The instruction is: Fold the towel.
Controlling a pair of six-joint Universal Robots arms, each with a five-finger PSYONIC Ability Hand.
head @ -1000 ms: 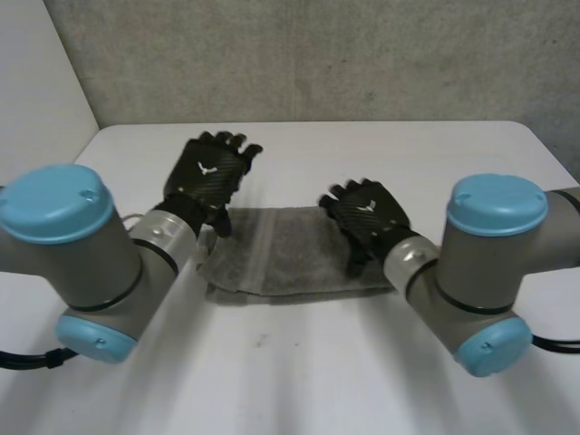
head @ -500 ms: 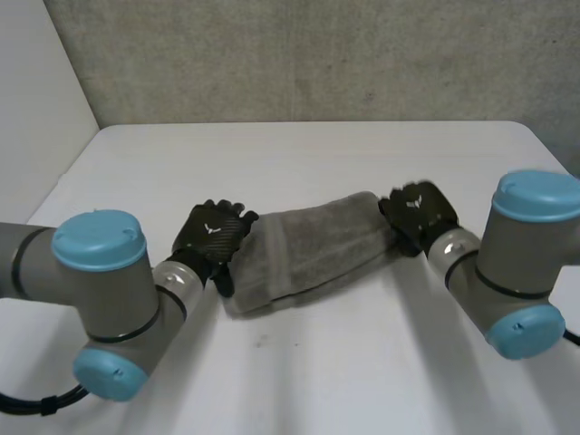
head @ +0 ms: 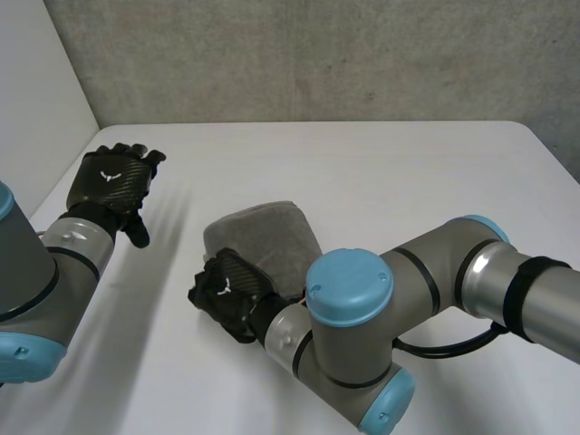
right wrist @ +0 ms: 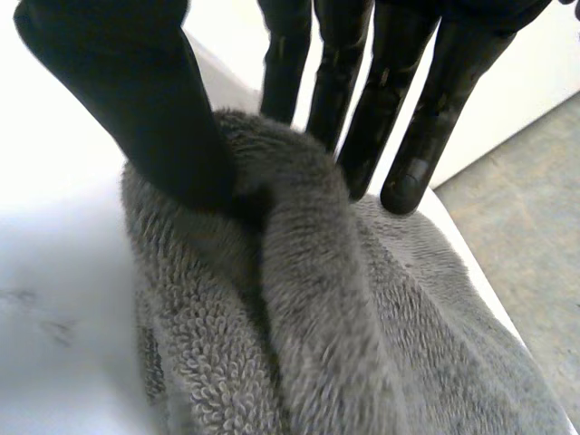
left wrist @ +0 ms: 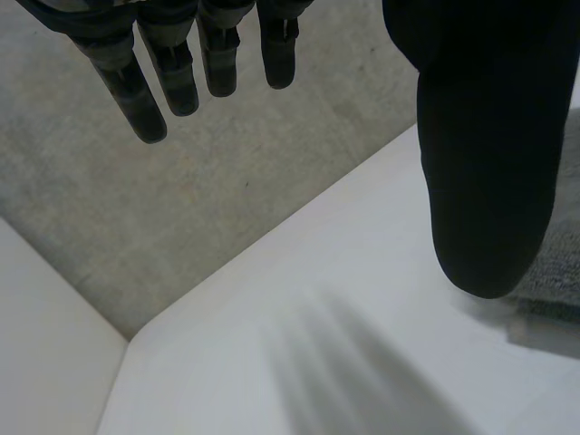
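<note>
The grey towel [head: 265, 239] lies bunched in a rounded, doubled-over heap at the middle of the white table [head: 381, 172]. My right hand [head: 227, 292] has crossed to the heap's near left side. In the right wrist view its thumb [right wrist: 145, 109] and fingers [right wrist: 362, 100] pinch a raised ridge of the towel [right wrist: 299, 344] between them. My left hand [head: 113, 178] hovers over the table's far left, well apart from the towel. Its fingers [left wrist: 154, 72] are straight and spread, with nothing in them, and the towel's edge [left wrist: 557, 263] shows beyond its thumb.
A grey concrete wall [head: 317, 54] stands behind the table. A pale side wall [head: 36, 100] borders the table's left edge. My right arm [head: 435, 281] stretches low across the near right part of the table.
My right hand has swept from the towel's right end across to its left, carrying that end over. My left hand has drawn away from the towel to the far left.
</note>
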